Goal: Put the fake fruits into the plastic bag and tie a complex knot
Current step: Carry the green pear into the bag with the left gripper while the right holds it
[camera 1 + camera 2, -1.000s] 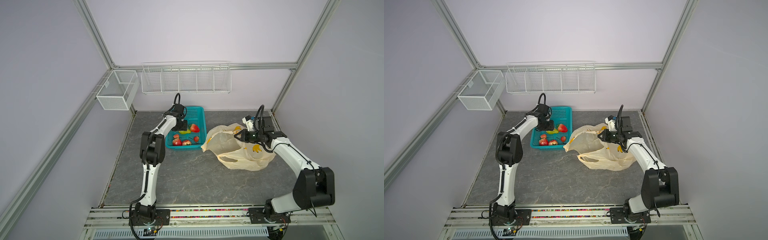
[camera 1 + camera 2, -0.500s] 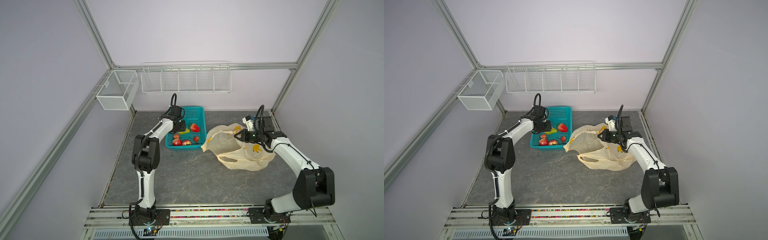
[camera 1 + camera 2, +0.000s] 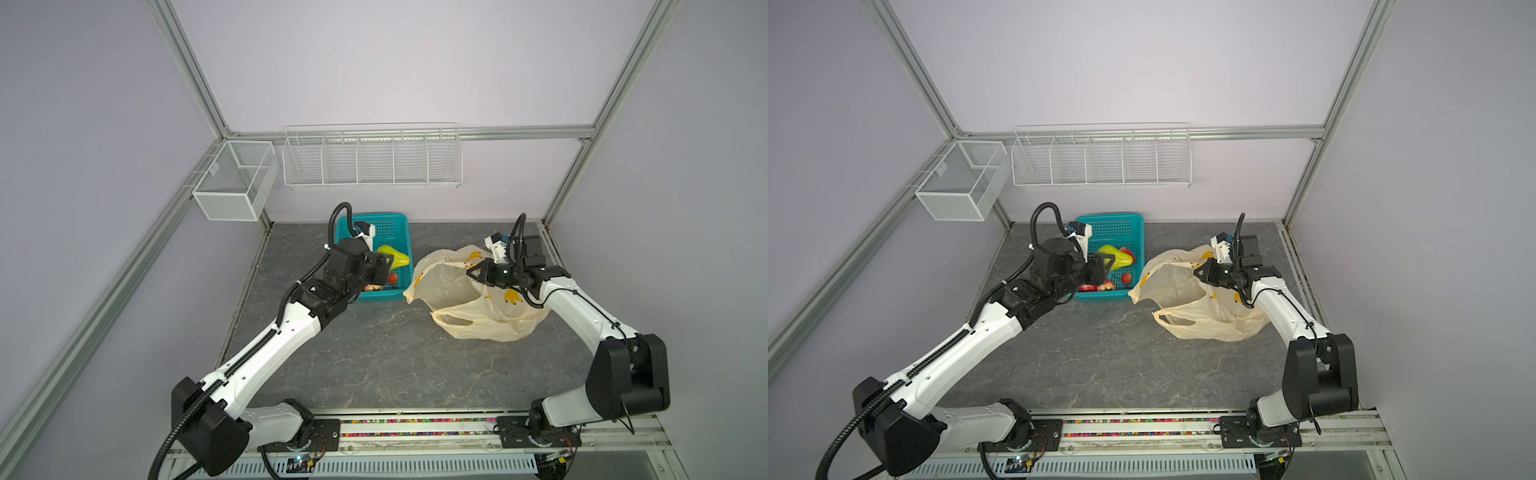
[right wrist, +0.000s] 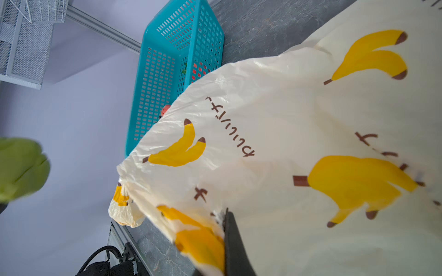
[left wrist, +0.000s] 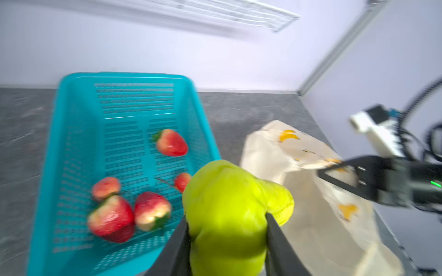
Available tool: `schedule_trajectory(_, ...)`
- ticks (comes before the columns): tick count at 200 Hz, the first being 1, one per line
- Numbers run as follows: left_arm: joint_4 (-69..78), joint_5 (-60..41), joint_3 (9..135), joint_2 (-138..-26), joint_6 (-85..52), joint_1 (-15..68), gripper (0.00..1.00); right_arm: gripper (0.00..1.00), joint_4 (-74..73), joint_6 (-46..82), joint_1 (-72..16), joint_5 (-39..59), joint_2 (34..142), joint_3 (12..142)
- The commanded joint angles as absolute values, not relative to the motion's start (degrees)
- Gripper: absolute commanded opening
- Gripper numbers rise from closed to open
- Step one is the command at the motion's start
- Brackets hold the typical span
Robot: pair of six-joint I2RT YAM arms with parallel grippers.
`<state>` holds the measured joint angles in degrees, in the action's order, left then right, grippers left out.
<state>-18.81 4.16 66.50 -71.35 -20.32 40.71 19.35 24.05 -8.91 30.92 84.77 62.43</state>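
Basket [image 3: 376, 296] left of bag [image 3: 478, 316], strawberries [image 5: 172, 143] in basket, pear [image 3: 395, 258] above basket's side nearest bag

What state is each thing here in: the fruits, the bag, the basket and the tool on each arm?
yellow-green fruit, gripped and lifted over the teal basket
left tool, closed on the yellow-green fruit
red fruits, five lying loose in the teal basket
teal basket, upright on the table
plastic bag, mouth held open, handles untied
right tool, shut on the plastic bag's rim
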Motion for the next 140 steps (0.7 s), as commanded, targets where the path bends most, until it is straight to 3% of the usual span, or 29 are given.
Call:
schedule_trajectory(1, -17.6, 10.1, 65.3, -72.7, -17.8, 47.2, 0.25, 0.07, 18.8, 24.8, -9.3, 31.3, 84.6, 62.6)
schedule_trajectory(41, -18.6, 13.4, 69.9, -81.0, -11.3, 55.5, 0.24, 0.07, 19.3, 25.2, -9.7, 32.2, 84.5, 63.5)
schedule_trajectory(100, -18.1, 14.2, 77.0, -96.3, -6.0, 57.1, 0.23, 0.07, 18.5, 26.2, -10.4, 36.3, 84.0, 62.7)
schedule_trajectory(140, -11.8, 14.8, 78.2, -102.9, -11.3, 57.0, 0.22, 0.07, 6.4, 37.4, -11.1, 41.1, 82.1, 57.9)
